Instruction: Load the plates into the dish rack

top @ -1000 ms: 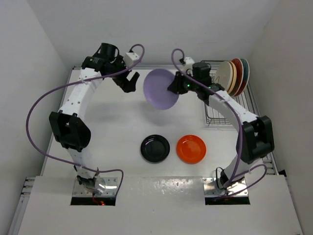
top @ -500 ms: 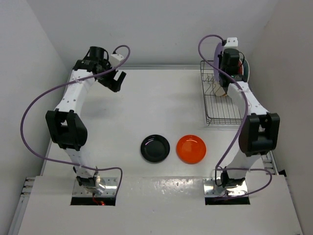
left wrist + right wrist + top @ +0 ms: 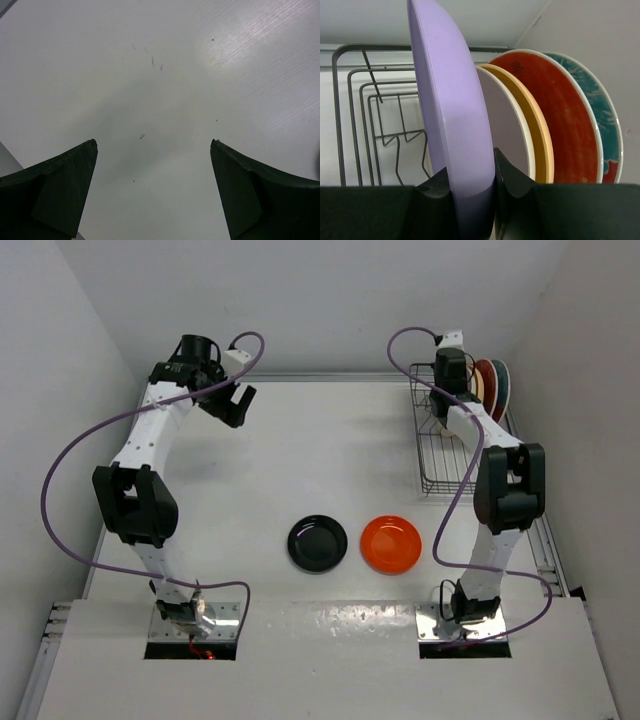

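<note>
My right gripper (image 3: 471,165) is shut on the lower rim of the lavender plate (image 3: 452,115), held on edge inside the dish rack (image 3: 351,95). Just right of it stand the cream-white plate (image 3: 506,135), the pale yellow plate (image 3: 540,140), a red plate and a teal plate (image 3: 570,130). From above, the right gripper (image 3: 450,375) sits at the rack's far end (image 3: 448,455). The black plate (image 3: 318,542) and the orange plate (image 3: 391,543) lie flat on the table. My left gripper (image 3: 236,405) is open and empty over bare table at the back left.
The white walls stand close behind the rack and along both sides of the table. Purple cables loop from both arms. The rack's near half shows only bare wire tines (image 3: 445,475).
My right arm swung the lavender plate from mid-table at the back into the rack beside the cream-white plate. My left arm drew back a little to the left.
</note>
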Controlling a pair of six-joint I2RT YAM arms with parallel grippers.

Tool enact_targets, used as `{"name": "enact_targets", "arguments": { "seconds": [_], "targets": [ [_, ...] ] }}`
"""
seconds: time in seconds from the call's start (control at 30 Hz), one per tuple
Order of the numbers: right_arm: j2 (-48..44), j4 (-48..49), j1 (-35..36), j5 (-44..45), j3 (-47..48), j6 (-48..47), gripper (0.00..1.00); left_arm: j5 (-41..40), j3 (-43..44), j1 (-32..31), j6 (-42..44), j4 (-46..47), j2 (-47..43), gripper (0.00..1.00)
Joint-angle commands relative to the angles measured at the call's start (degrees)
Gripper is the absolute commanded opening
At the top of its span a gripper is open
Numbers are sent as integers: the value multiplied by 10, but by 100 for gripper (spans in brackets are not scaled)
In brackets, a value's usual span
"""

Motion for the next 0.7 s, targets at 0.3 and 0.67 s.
{"name": "enact_targets", "arguments": {
  "seconds": [0.3, 0.67],
  "targets": [
    [5, -79, -11, 3, 36, 81, 13, 8, 2, 8, 3, 11, -4, 100],
    [-27, -121, -10, -9, 45, 107, 72, 8, -3, 8, 3, 6, -14, 100]
  ]
}}
